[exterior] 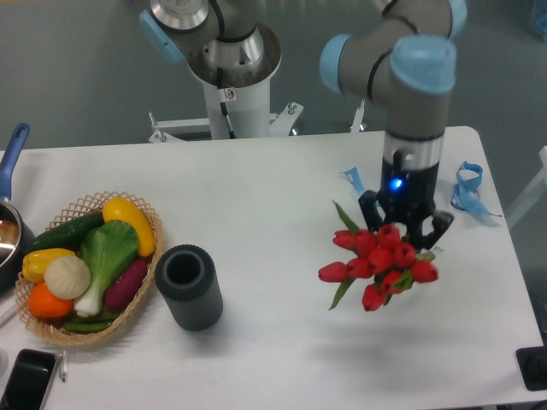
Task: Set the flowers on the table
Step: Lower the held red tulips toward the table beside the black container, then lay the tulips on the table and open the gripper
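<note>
My hand [405, 229] hangs over the right part of the tabletop [282, 196], pointing down at a slant from the wrist, blue light lit on the body above it. The dark fingers [371, 210] stand on either side of the bunch and are closed in on the flowers [380, 260]; the stems are hidden under the blooms and my hand, so I cannot see the exact point of grip.

Flowers: red tulips, heads bunched tight and facing up toward the camera. A green leaf pokes out up-left toward the middle of the tabletop, another down-left below the blooms. A soft shadow lies on the white surface below and left of the bunch. Whether the stem ends touch the tabletop I cannot tell.

Left of the bunch, well apart: dark ribbed vase [188, 286], upright, mouth open toward the camera. Just beside it on its left, a wicker basket [145, 205] holding vegetables, among them a yellow pepper [130, 224], a green leafy one [107, 252] and an orange one [48, 301].

Far left edge: a pot with a blue handle [13, 154], partly out of frame. Bottom left corner: a black phone [26, 380]. Right of my arm, near the far edge: a blue ribbon [467, 188], and a smaller blue scrap [352, 178] lies left of my wrist.
</note>
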Tool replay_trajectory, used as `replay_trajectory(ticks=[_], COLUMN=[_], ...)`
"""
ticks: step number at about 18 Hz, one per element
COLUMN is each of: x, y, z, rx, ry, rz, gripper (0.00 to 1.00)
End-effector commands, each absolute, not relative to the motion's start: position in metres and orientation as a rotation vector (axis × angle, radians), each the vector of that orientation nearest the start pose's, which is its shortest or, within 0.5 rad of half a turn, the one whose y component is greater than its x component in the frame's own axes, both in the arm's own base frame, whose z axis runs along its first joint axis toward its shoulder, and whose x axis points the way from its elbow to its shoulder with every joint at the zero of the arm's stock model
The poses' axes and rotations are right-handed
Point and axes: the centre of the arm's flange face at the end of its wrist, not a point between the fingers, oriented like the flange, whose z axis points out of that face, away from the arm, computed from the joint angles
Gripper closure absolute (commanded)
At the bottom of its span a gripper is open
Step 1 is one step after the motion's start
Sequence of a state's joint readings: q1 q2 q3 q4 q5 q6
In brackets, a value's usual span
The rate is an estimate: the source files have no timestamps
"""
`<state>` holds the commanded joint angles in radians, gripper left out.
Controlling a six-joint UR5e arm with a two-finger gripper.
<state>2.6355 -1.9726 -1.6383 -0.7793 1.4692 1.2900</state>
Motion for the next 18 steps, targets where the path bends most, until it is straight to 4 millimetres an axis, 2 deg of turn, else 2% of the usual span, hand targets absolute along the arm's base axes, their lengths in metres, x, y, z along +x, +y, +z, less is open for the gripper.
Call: replay_trajectory(ticks=[2, 4, 8, 9, 10, 11, 13, 15, 17, 18], x=[-0.490, -0.493, -0.488, -0.488, -0.488, -0.490, -0.495, -0.516, -0.533, -0.539], y=[0.448, 0.451, 0.461, 0.462, 0.462, 0.462, 0.466, 0.461, 0.440, 0.432], z=[0.287, 0.270, 0.250, 0.246, 0.245, 0.251, 0.274, 0.304, 0.361, 0.378], rx=[-2.909, -2.923, -2.936, -2.936, -2.937, -2.929, -2.904, -2.879, -2.848, -2.852], ry=[0.403, 0.406, 0.429, 0.431, 0.433, 0.429, 0.426, 0.395, 0.342, 0.320], rz=[0.341, 0.306, 0.267, 0.259, 0.257, 0.277, 0.329, 0.409, 0.514, 0.517], gripper=[0.59, 0.59, 0.59, 0.58, 0.46, 0.00, 0.00, 0.00, 0.00, 0.00])
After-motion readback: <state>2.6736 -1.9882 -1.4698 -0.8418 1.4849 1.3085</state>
